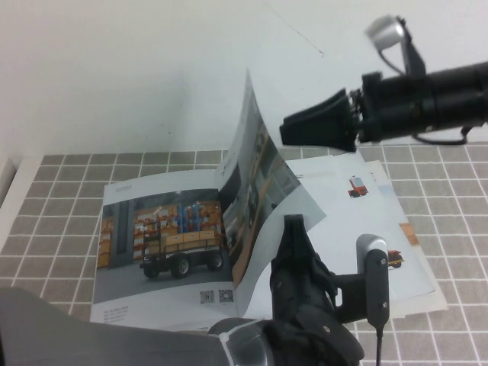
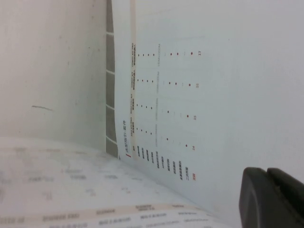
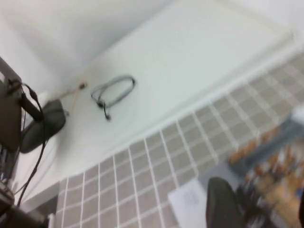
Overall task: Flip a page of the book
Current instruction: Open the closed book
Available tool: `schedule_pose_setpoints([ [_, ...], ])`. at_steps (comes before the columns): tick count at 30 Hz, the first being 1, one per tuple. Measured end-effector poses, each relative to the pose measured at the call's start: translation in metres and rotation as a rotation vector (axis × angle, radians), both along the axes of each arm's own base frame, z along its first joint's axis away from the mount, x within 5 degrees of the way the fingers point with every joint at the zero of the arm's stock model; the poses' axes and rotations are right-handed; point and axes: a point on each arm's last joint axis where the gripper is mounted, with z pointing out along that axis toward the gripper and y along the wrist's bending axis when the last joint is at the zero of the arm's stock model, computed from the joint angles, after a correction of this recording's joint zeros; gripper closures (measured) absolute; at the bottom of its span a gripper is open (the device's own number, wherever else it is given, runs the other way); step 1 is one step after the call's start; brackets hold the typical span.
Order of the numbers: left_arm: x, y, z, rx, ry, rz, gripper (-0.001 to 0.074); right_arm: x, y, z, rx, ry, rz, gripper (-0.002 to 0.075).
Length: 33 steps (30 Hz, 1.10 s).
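Note:
The book (image 1: pixel 156 229) lies open on the grey tiled table, and its left sheet shows a wheeled warehouse vehicle and QR codes. The page (image 1: pixel 255 171) stands nearly upright over the spine, curling, with its photo side facing left. My left gripper (image 1: pixel 293 225) is shut, and its tip rests against the page's white reverse near the lower edge. In the left wrist view the two fingers (image 2: pixel 268 199) lie together in front of that reverse side (image 2: pixel 204 85) with its small-print tables. My right gripper (image 1: pixel 286 131) is open and empty, hovering just right of the page's top.
The tiled cloth (image 1: pixel 53 198) ends at a white wall behind and at a table edge on the far left. The right wrist view shows a looped cable (image 3: pixel 114 92) and a dark stand (image 3: pixel 42 123) on the white surface beyond the tiles.

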Motion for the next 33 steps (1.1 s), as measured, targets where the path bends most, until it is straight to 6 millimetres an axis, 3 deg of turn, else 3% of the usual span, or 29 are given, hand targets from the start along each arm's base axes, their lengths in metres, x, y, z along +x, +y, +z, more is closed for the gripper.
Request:
schedule_pose_setpoints([
  [3,0.000,0.001,0.000,-0.003,0.006,0.014,0.0739,0.006,-0.012,0.037,0.000,-0.093,-0.011,0.0414],
  [6,0.000,0.002,-0.001,0.001,0.005,0.031,0.0739,0.007,-0.026,0.063,-0.117,-0.166,-0.014,0.0536],
  [8,0.000,0.004,-0.001,0.004,0.003,0.046,0.0739,0.007,-0.034,0.068,-0.262,-0.171,-0.046,0.0636],
  [10,0.001,0.005,-0.001,0.007,0.001,0.060,0.0739,0.011,-0.043,0.060,-0.424,-0.146,-0.112,0.0684],
  [14,0.001,0.006,-0.001,0.009,0.001,0.074,0.0739,0.026,-0.054,0.019,-0.609,-0.007,-0.197,0.0717],
  [20,0.001,0.006,-0.001,0.006,0.003,0.080,0.0739,0.028,-0.052,-0.100,-0.685,0.308,-0.130,0.0726],
  [22,0.001,0.006,-0.001,0.005,0.005,0.082,0.0739,0.023,-0.050,-0.129,-0.707,0.369,-0.122,0.0726],
  [26,0.002,0.012,0.001,0.003,-0.022,0.155,0.0739,0.016,-0.049,-0.159,-0.746,0.421,-0.120,0.0727],
  [30,0.008,0.027,0.005,-0.002,-0.029,0.295,0.0739,0.013,-0.051,-0.164,-0.754,0.425,-0.139,0.0726],
  [33,0.017,0.046,0.009,-0.058,0.085,0.418,0.0739,0.012,-0.051,-0.165,-0.755,0.424,-0.147,0.0726],
])
